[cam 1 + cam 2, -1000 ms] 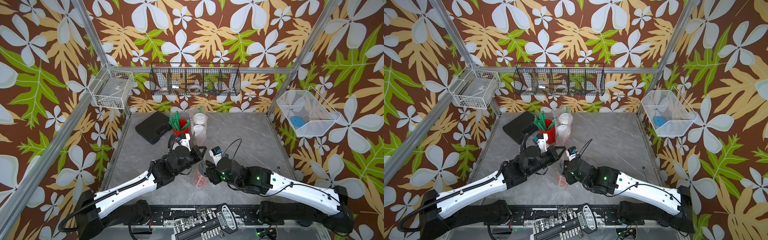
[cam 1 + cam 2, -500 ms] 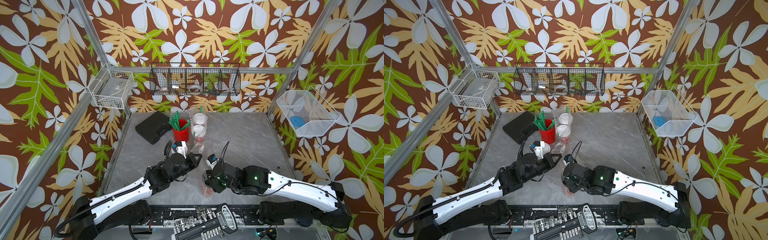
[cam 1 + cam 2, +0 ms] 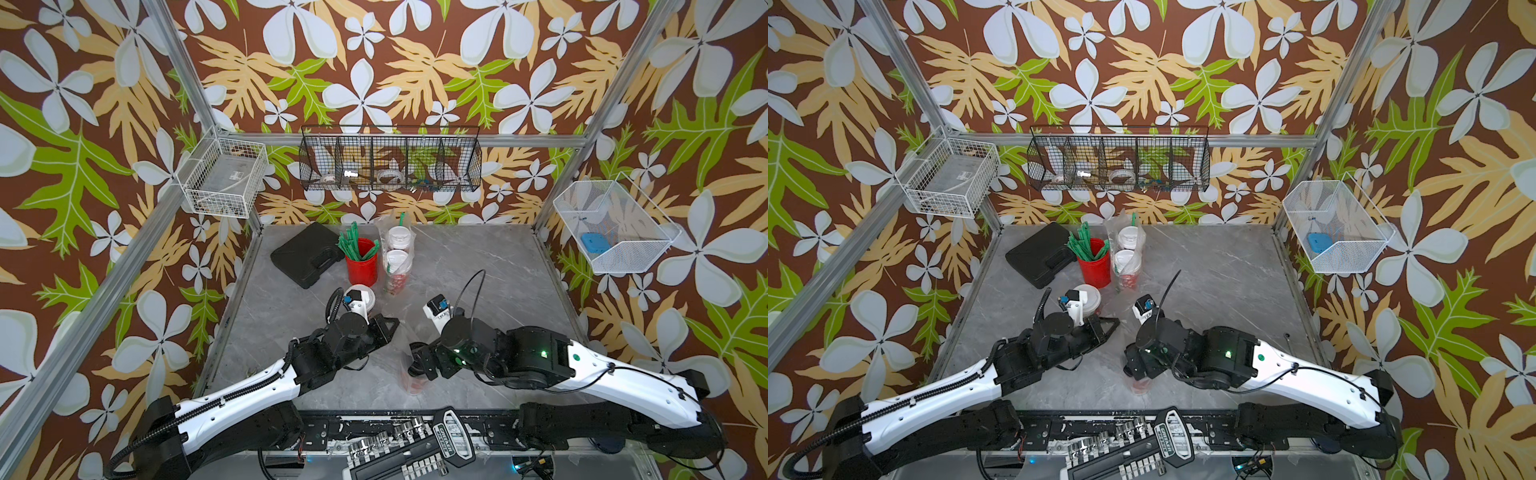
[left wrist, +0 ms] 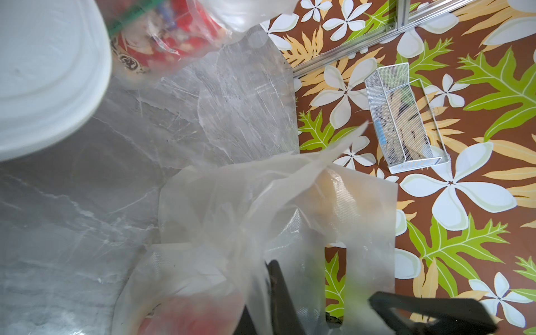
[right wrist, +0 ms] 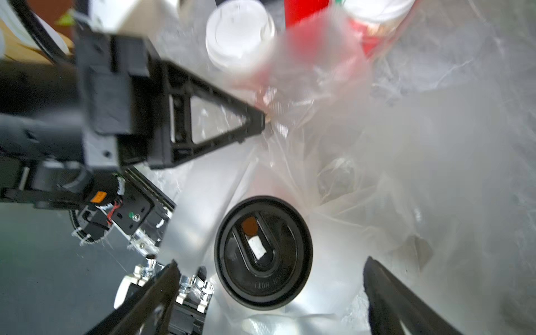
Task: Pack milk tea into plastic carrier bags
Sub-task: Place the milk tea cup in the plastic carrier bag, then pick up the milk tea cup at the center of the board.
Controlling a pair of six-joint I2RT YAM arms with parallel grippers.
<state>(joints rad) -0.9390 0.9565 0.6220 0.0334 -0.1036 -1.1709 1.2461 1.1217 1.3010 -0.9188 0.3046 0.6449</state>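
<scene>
A milk tea cup with a black lid [image 5: 264,252] stands inside a clear plastic carrier bag [image 5: 348,174] near the table's front, seen in both top views [image 3: 413,384] [image 3: 1140,384]. My right gripper [image 5: 269,293] hovers just above it, open, one finger on each side of the lid and touching nothing. My left gripper [image 3: 392,322] is shut on the bag's upper edge [image 4: 261,203], holding it up. A white-lidded cup [image 3: 361,293] stands loose beside the left wrist. Two more white-lidded cups [image 3: 399,257] sit in another bag at the back.
A red cup of green straws [image 3: 361,266] and a black case [image 3: 309,253] stand at the back left. Wire baskets hang on the walls: white [image 3: 224,183], black [image 3: 390,164], white [image 3: 611,226]. A socket rail [image 3: 399,453] lies along the front edge.
The right gripper carried the black-lidded cup toward the front and down, then opened and let it go. The left gripper followed toward the front, still pinching the bag.
</scene>
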